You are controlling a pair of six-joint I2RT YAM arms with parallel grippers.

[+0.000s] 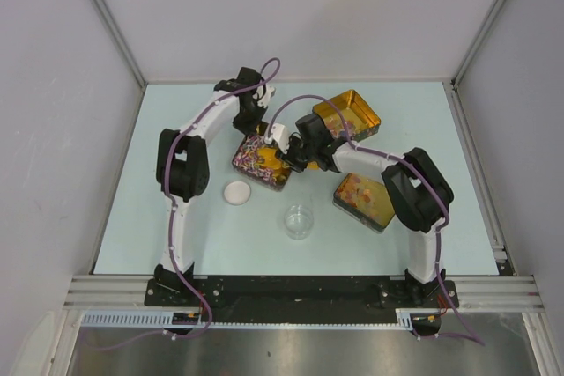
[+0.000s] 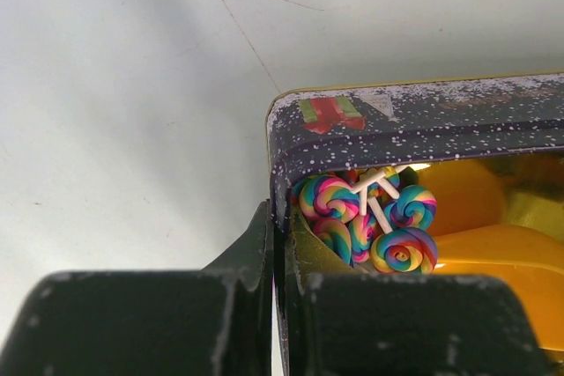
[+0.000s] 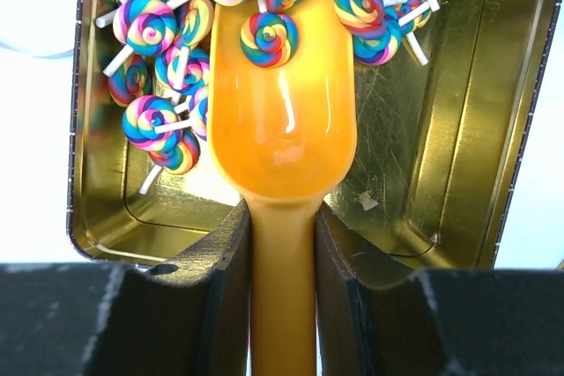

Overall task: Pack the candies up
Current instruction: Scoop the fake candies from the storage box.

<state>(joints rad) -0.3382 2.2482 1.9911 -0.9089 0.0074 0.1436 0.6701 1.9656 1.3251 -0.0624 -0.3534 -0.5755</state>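
The candies (image 3: 167,68) are small rainbow-swirl lollipops on white sticks, heaped at the far end of an open gold tin (image 3: 458,129). In the top view this tin (image 1: 249,170) sits mid-table. My right gripper (image 3: 282,226) is shut on the handle of the orange scoop (image 3: 284,129), whose bowl lies inside the tin with one lollipop (image 3: 269,39) at its far lip. My left gripper (image 2: 280,226) is shut on the tin's speckled dark wall (image 2: 414,121), one finger inside and one outside. Candies (image 2: 366,217) and the scoop (image 2: 493,244) show there too. Both grippers, left (image 1: 254,134) and right (image 1: 295,154), meet over the tin.
A second open gold tin (image 1: 348,116) lies at the back right. A patterned tin piece (image 1: 364,201) lies to the right front. A clear glass jar (image 1: 299,220) and a white round lid (image 1: 237,193) stand in front of the candy tin.
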